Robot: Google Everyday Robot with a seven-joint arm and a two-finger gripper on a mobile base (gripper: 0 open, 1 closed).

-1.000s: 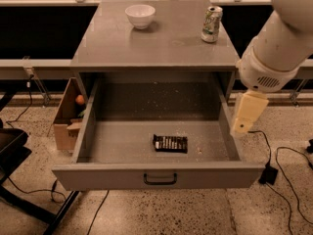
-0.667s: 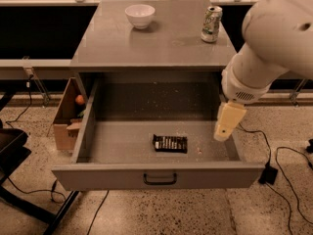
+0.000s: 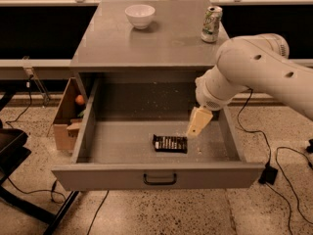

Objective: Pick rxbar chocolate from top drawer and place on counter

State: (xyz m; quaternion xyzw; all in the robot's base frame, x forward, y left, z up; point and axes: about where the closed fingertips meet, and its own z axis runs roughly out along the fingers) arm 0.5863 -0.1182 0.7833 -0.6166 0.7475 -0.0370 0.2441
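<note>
The rxbar chocolate [image 3: 169,143], a flat black bar with pale lettering, lies on the floor of the open top drawer [image 3: 117,141], near its front and a little right of centre. The drawer's front panel carries a small black handle [image 3: 159,179]. My gripper [image 3: 195,129] hangs from the white arm inside the drawer, just right of the bar and slightly above it, apart from it. The counter [image 3: 146,45] is the grey cabinet top behind the drawer.
A white bowl [image 3: 140,15] and a green-and-white can [image 3: 211,24] stand at the back of the counter. A cardboard box [image 3: 67,114] with an orange ball sits on the floor left of the cabinet. Cables and a black frame lie on the floor.
The arm has swung left and down from outside the drawer's right side into the drawer, bringing the gripper close to the bar. The bar has not moved.
</note>
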